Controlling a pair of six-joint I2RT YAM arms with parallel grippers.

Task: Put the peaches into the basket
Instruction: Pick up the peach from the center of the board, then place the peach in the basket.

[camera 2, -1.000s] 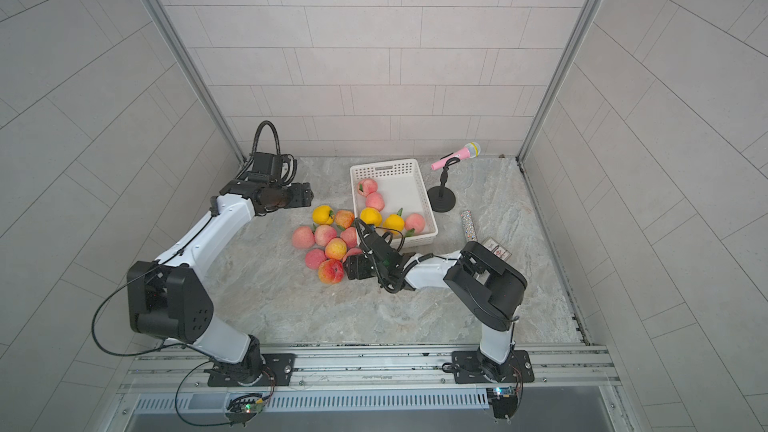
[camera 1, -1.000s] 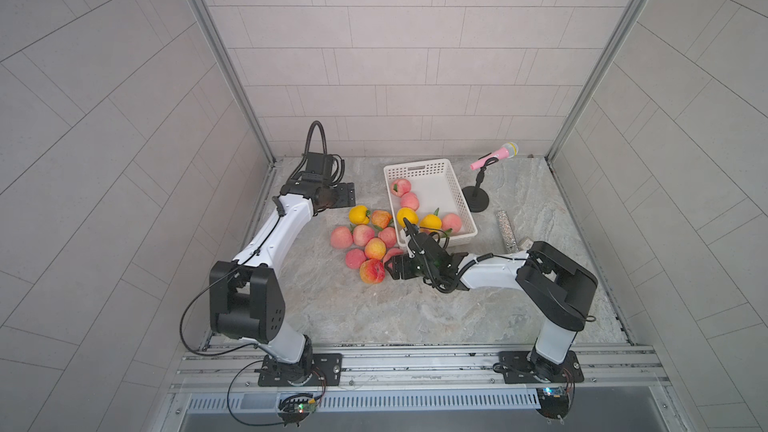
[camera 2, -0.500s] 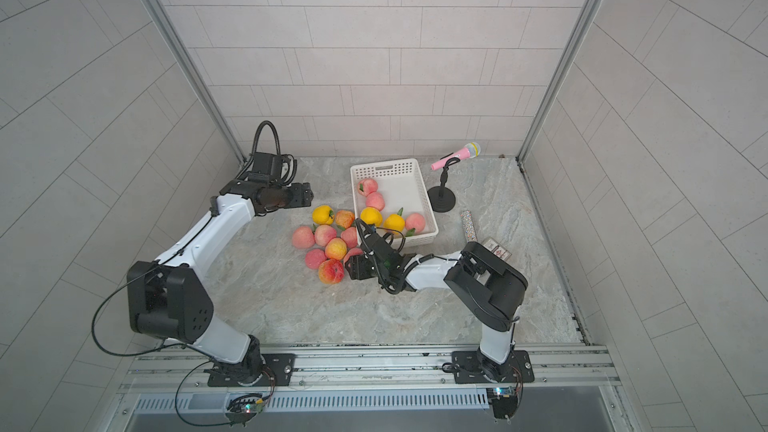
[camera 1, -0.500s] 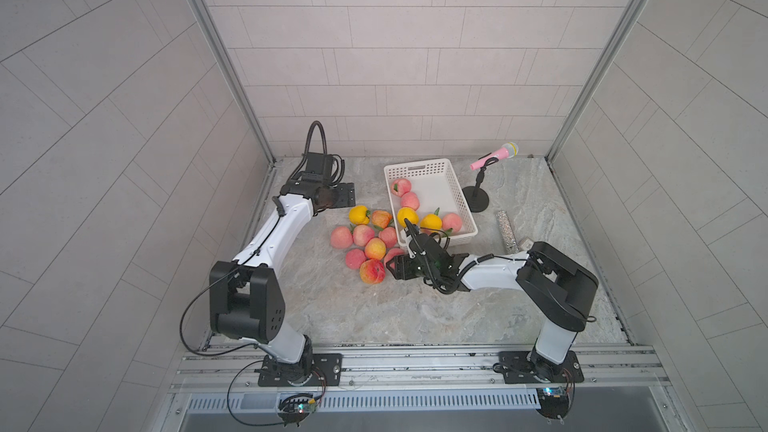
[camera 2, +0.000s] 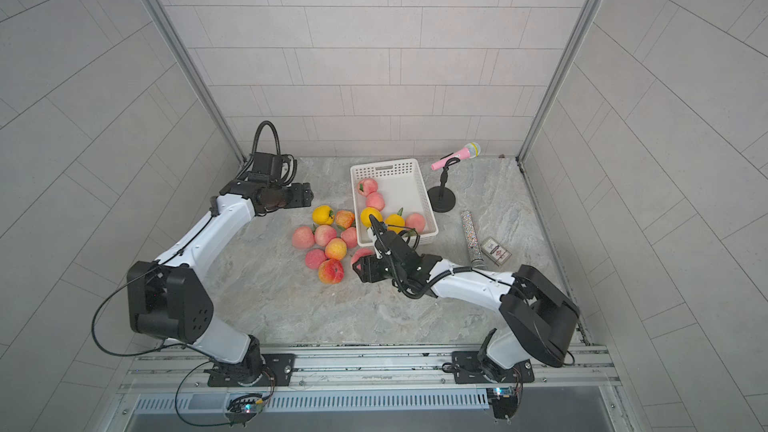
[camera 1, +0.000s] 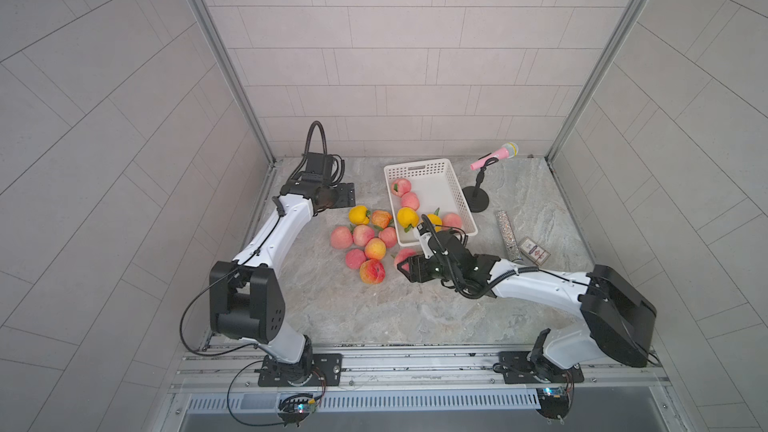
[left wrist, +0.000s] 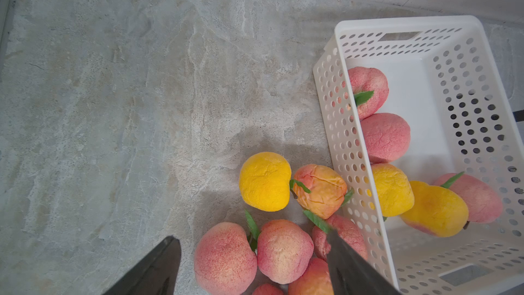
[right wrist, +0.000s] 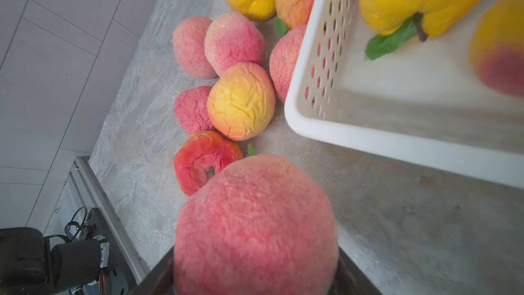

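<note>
ok, right end effector (right wrist: 255, 262) is clenched on a pink peach (right wrist: 255, 214). fingers sit on opposite flanks and the fruit fills the whole gap. can't tell if it's off the counter (right wrist: 397, 236) yet.

step in hand, as i read it: lift and carry to the basket (right wrist: 368, 141). how to do it well:
- go straight up first, no low swing. the basket's near wall is just beside the peach, so a flat move would likely clip the rim or shove the basket.
- the skin looks soft and wrinkled, so i'd expect it to dent. use no more squeeze than needed, or it may squirt out.
- a red peach (right wrist: 202, 163) lies near the held one, on the side away from the basket. a vertical exit should leave it alone.
- release low over the bare floor in the far half. the near end already has three fruits, and two more sit along the left wall.

where things are:
- the held peach is between the fingers, just outside the basket's near left corner in both top views.
- five peaches are in the basket.
- eight loose peaches (camera 1: 375, 248) are clustered on the counter left of it. they touch one another, and some sit right against the basket wall.

left end effector (left wrist: 252, 236) is released, fingers wide apart with nothing between them. it hovers by the far end of the cluster, well apart from the right arm. no clash that i can see.
</note>
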